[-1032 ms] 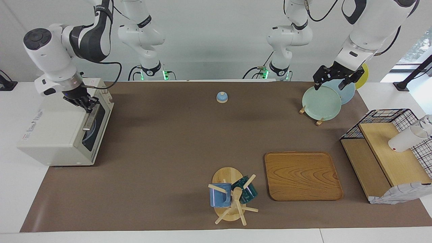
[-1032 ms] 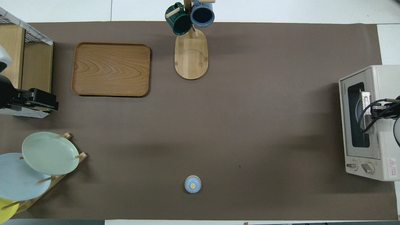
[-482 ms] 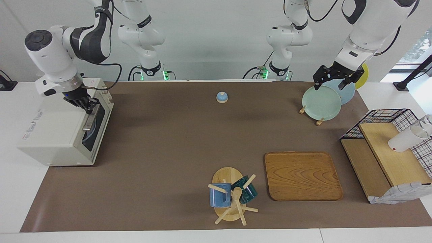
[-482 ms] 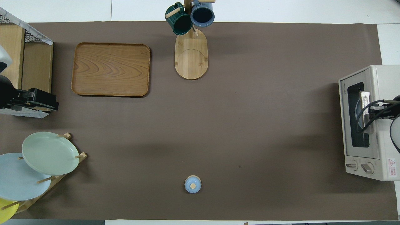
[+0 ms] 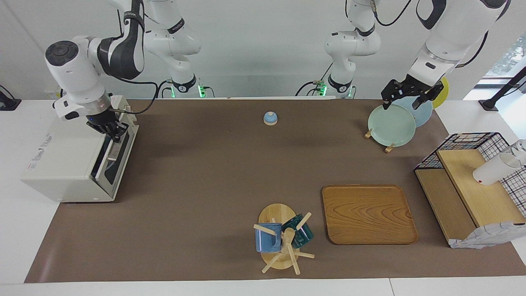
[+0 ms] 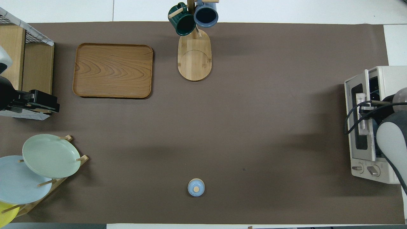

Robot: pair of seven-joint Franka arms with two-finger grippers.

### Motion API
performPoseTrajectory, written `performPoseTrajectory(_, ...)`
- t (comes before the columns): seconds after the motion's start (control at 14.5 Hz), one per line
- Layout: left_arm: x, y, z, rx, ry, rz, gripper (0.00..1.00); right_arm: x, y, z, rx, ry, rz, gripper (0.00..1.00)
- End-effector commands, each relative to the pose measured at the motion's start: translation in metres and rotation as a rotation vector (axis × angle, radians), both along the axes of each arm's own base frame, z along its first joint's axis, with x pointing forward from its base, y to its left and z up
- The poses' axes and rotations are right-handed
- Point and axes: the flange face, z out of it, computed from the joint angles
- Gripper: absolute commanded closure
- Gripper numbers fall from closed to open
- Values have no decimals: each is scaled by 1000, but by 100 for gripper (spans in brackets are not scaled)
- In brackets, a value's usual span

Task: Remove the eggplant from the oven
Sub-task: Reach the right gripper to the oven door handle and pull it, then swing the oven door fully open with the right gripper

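The cream-white oven (image 5: 61,164) stands at the right arm's end of the table; it also shows in the overhead view (image 6: 386,74). Its dark glass door (image 5: 114,164) is tilted open a crack at the top. My right gripper (image 5: 111,128) is shut on the silver bar handle (image 5: 111,151) at the door's top edge; in the overhead view the gripper (image 6: 365,109) sits on the handle (image 6: 361,124). The eggplant is hidden inside the oven. My left gripper (image 5: 404,100) waits open over the plate rack; it also shows in the overhead view (image 6: 41,103).
A plate rack (image 5: 396,121) with green, blue and yellow plates stands at the left arm's end. A wooden tray (image 5: 367,213), a mug tree (image 5: 283,238), a small blue bell (image 5: 270,118) and a wire-and-wood shelf (image 5: 468,185) are on the brown mat.
My right gripper has pulled the handle outward and the oven door has swung open a crack from shut. The left arm has not moved.
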Motion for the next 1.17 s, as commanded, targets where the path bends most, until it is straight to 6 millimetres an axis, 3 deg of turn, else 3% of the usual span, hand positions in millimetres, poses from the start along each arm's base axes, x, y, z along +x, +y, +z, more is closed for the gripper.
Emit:
performPoseTrajectory(0.0, -4, 3, 2, 12, -11, -3, 0, 22, 14, -50, -7, -34, -16, 100)
performPoseTrajectory(0.83, -4, 3, 2, 12, -11, -3, 0, 37, 26, -137, 36, -56, -28, 100)
performPoseTrajectory(1.1, -5, 3, 1, 13, -8, -2, 0, 39, 32, -152, 37, -46, -21, 100)
